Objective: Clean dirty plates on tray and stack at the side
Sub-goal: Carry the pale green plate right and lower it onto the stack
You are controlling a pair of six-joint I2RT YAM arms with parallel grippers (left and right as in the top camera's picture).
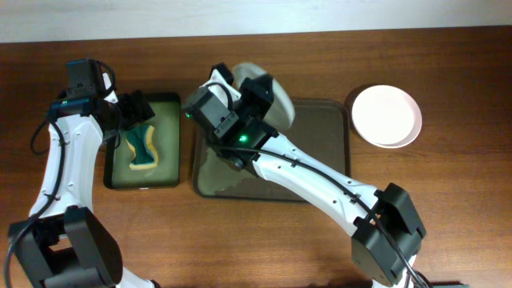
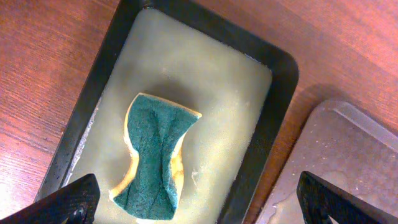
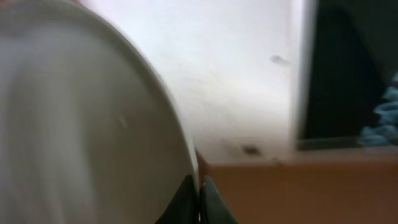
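My right gripper (image 3: 198, 198) is shut on the rim of a white plate (image 3: 81, 124) and holds it tilted up above the far left part of the dark brown tray (image 1: 320, 152); overhead the plate (image 1: 280, 100) shows behind the wrist. White plates (image 1: 386, 115) lie on the table at the right, beside the tray; how many are stacked there is not clear. My left gripper (image 2: 199, 205) is open above a green and yellow sponge (image 2: 154, 155) that lies in the small black tray (image 2: 273, 81); overhead the sponge (image 1: 142, 150) is just right of that gripper (image 1: 128, 116).
The small black tray (image 1: 164, 180) holds a greenish wet film. The brown tray's surface is wet, seen at the left wrist view's right (image 2: 348, 155). Wooden table (image 1: 448, 200) all round; its far edge runs along the top.
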